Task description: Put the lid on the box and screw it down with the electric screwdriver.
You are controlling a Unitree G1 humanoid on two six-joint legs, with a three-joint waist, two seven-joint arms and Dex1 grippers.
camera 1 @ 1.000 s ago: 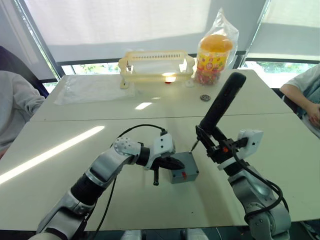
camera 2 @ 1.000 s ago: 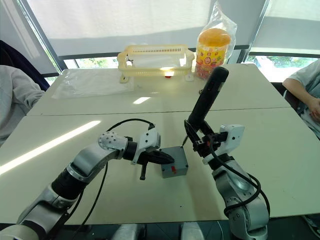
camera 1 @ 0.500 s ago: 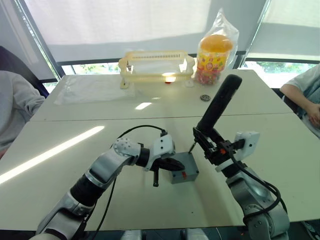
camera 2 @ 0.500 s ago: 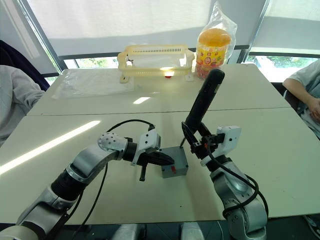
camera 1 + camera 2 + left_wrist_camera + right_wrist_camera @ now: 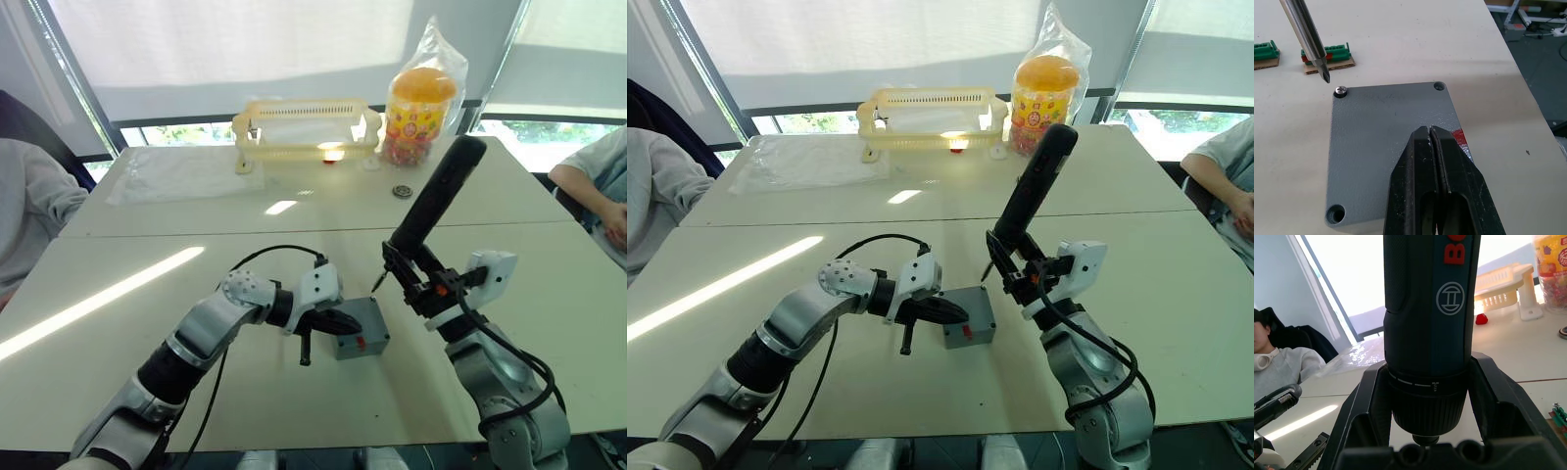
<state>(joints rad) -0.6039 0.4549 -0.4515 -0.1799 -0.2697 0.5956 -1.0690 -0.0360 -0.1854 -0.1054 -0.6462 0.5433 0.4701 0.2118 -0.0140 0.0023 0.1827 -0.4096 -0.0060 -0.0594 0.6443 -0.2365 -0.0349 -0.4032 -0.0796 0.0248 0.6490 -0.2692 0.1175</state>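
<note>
Box (image 5: 361, 330) under its lid (image 5: 1388, 147) partly hidden beneath my left gripper (image 5: 1431, 134), jaws pressed together on the lid top, my right gripper (image 5: 416, 277) pinching the electric screwdriver (image 5: 432, 209), bit tip just off a corner screw (image 5: 1340, 90), green connectors (image 5: 1327, 53) past it on the desk (image 5: 294, 235).

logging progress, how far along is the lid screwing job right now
Done: the lid sits on the box, and one screw is in a corner hole. In hand: the right gripper holds the electric screwdriver with its bit just above that screw, not touching, while the shut left gripper presses on the lid. Left: two visible corner holes are empty; the fourth corner is hidden.
</note>
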